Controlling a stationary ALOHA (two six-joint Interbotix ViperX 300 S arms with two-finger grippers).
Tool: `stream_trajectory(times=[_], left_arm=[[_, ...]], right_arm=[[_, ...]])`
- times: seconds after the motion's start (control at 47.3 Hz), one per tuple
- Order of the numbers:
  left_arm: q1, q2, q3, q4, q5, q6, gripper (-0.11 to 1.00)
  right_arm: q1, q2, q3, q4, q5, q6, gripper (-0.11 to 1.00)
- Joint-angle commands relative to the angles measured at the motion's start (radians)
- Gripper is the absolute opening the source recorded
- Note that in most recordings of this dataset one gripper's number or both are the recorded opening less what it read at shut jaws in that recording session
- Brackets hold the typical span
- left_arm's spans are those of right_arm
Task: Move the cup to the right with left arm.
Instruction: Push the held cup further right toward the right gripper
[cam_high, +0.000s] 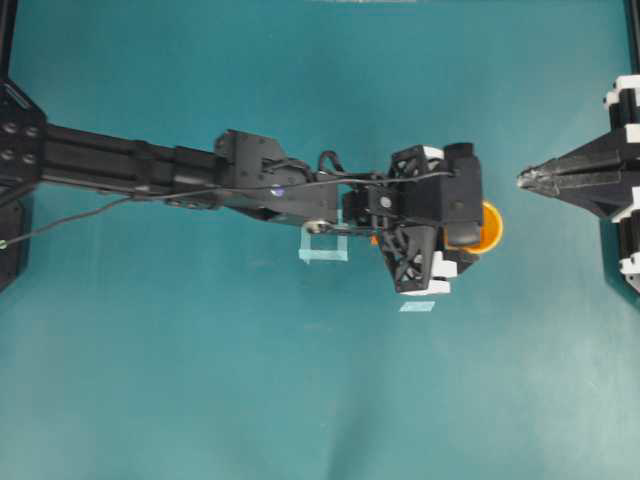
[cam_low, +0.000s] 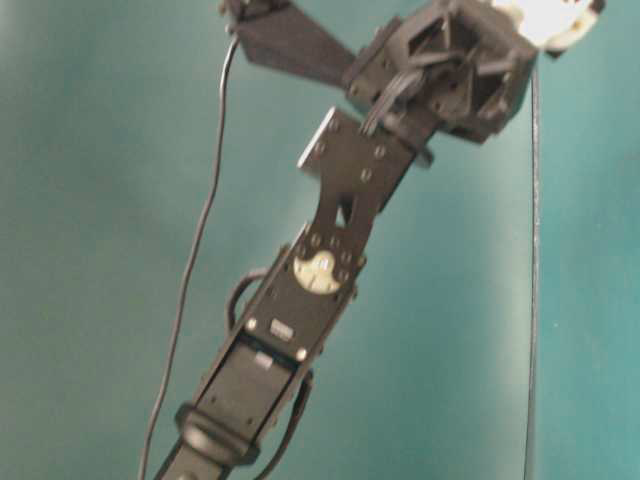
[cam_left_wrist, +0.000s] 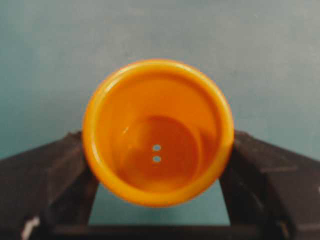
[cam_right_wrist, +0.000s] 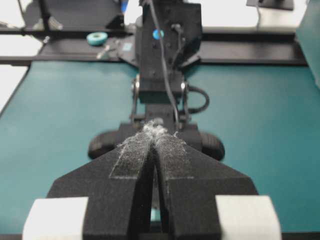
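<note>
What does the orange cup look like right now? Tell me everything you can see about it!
The cup is small, round and shiny yellow-orange, like plastic, with a lighter rim and a darker inside. Two tiny pale dots show on its bottom. It is held, tilted and empty, above the teal table. The left gripper has its dark jaws wide open, one on each side of the cup, close against it. From overhead, most of the cup hides under that gripper.
</note>
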Motion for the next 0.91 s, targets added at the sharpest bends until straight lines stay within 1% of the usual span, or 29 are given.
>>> stream_trajectory(times=[0.0, 0.296, 0.465, 0.634, 0.782, 0.887], left_arm=[[-0.003, 0.002, -0.064, 0.003, 0.017, 0.000, 0.68], [0.000, 0.071, -0.186, 0.003, 0.037, 0.002, 0.68], [0.002, 0.106, -0.255, 0.003, 0.081, 0.002, 0.64], [0.002, 0.140, -0.322, 0.003, 0.118, 0.002, 0.64], [0.003, 0.160, -0.362, 0.003, 0.124, 0.002, 0.64], [0.003, 0.167, -0.373, 0.003, 0.123, 0.002, 0.64]], right_arm=[[0.000, 0.002, -0.035, -0.003, -0.012, -0.002, 0.00], [0.000, -0.005, -0.037, -0.003, -0.012, -0.006, 0.00], [0.000, -0.005, -0.038, -0.005, -0.011, -0.008, 0.00], [0.000, -0.005, -0.037, -0.006, -0.012, -0.008, 0.00], [0.000, -0.005, -0.038, -0.008, -0.012, -0.008, 0.00], [0.000, -0.005, -0.037, -0.008, -0.012, -0.009, 0.00]])
